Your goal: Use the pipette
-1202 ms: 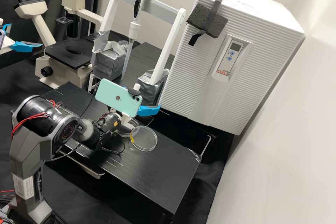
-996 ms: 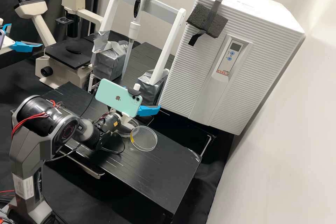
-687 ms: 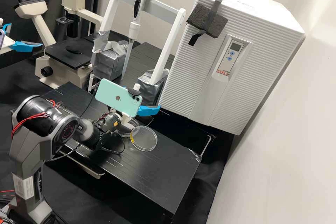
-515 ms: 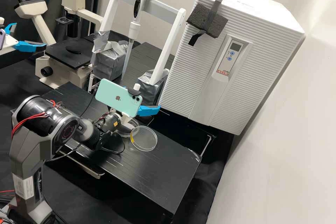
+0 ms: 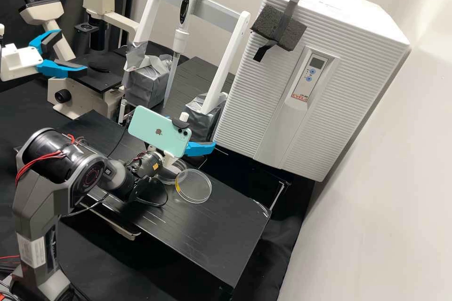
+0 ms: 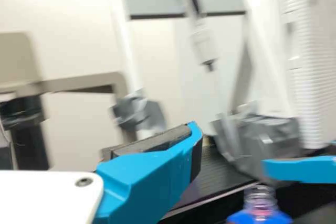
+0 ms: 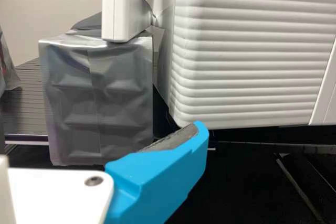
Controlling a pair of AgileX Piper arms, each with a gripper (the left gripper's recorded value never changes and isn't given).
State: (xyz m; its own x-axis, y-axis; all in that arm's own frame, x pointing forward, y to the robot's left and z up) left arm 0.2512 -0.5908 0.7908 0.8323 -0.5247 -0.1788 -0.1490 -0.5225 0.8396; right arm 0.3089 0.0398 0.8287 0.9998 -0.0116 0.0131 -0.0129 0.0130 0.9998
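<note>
The pipette (image 5: pixel 181 14) hangs upright on a white stand (image 5: pixel 221 51) at the back of the bench, its thin tip pointing down; the blurred left wrist view has the pipette (image 6: pixel 198 35) ahead of the camera. My left gripper (image 5: pixel 73 51) is open at the far left, in front of the microscope and well left of the pipette, with nothing between its fingers (image 6: pixel 152 174). My right arm lies low in the foreground under a mint-green phone (image 5: pixel 160 131). One of its blue fingers (image 5: pixel 200 147) points at the stand's taped foot (image 7: pixel 97 98); it holds nothing.
A beige microscope (image 5: pixel 80 82) stands at the back left. A big white ribbed appliance (image 5: pixel 320 70) fills the right side, a foam block (image 5: pixel 278 28) taped to it. A clear petri dish (image 5: pixel 194 186) lies on the black platform (image 5: pixel 212 230). A small clear bottle (image 6: pixel 260 203) sits low, blurred.
My left gripper has swung in from the left edge toward the microscope and turned, so both spread fingers now show. The right arm has not moved.
</note>
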